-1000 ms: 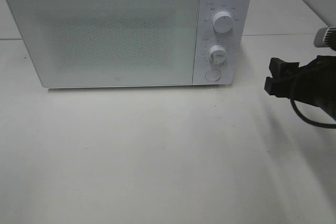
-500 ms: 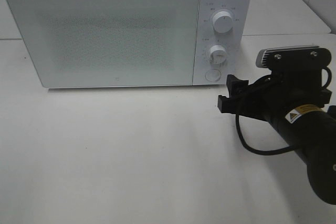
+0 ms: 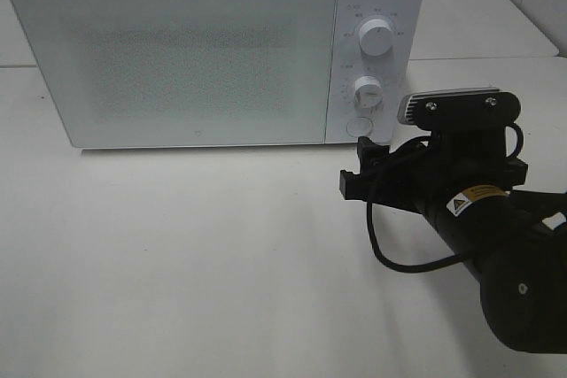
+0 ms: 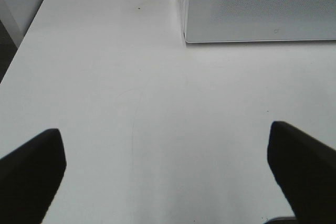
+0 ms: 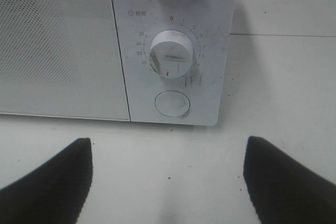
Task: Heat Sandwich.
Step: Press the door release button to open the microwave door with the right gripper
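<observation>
The one microwave stands at the counter's back edge, door shut. Its speckled front hides the inside, so I cannot tell where the sandwich is. The panel has an upper dial, a lower dial and one round button. The right claw is spread and empty, just before the button. The left claw is spread over bare counter, its tips cut off.
</observation>
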